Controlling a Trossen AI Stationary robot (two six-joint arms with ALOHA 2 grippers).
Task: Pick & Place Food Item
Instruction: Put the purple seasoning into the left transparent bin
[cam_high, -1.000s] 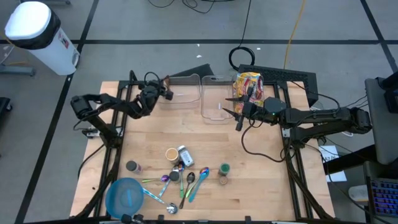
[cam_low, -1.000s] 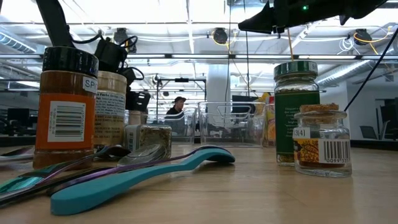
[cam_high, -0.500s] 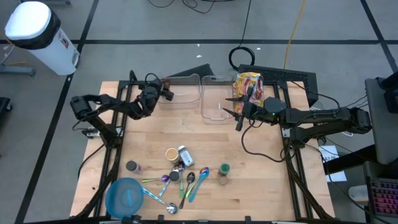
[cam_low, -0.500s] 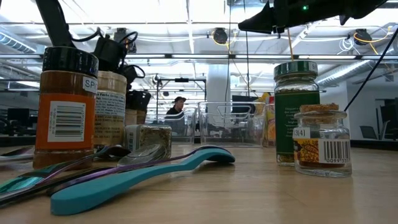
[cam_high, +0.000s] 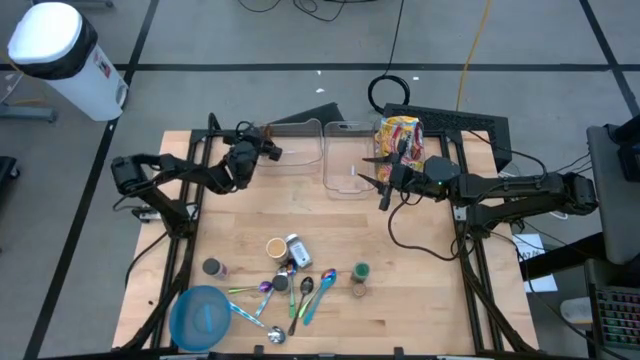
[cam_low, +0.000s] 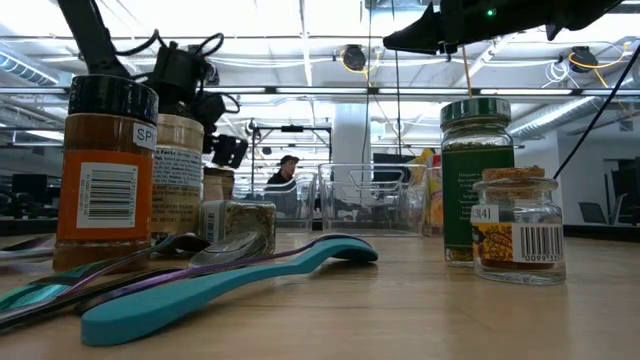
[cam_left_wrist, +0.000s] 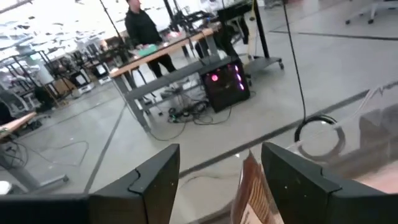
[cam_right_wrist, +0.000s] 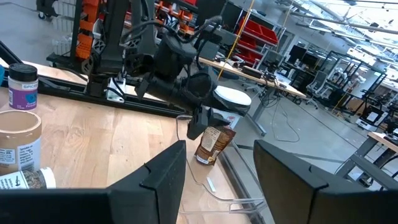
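Observation:
A brown pouch stands upright at the left end of the left clear bin, at the table's far side. My left gripper hangs open just over it; in the left wrist view the pouch's top shows between the two spread fingers. I cannot tell whether the finger beside it touches it. My right gripper is open and holds nothing, raised over the right clear bin.
A colourful snack bag stands just right of the right bin. Spice jars, spoons and a blue bowl crowd the table's near middle and left. Bare wood lies between them and the bins.
My left gripper has risen a little above the pouch and swung slightly toward the table's right, with its wrist rolling. The pouch has stayed where it was. My right arm has kept still.

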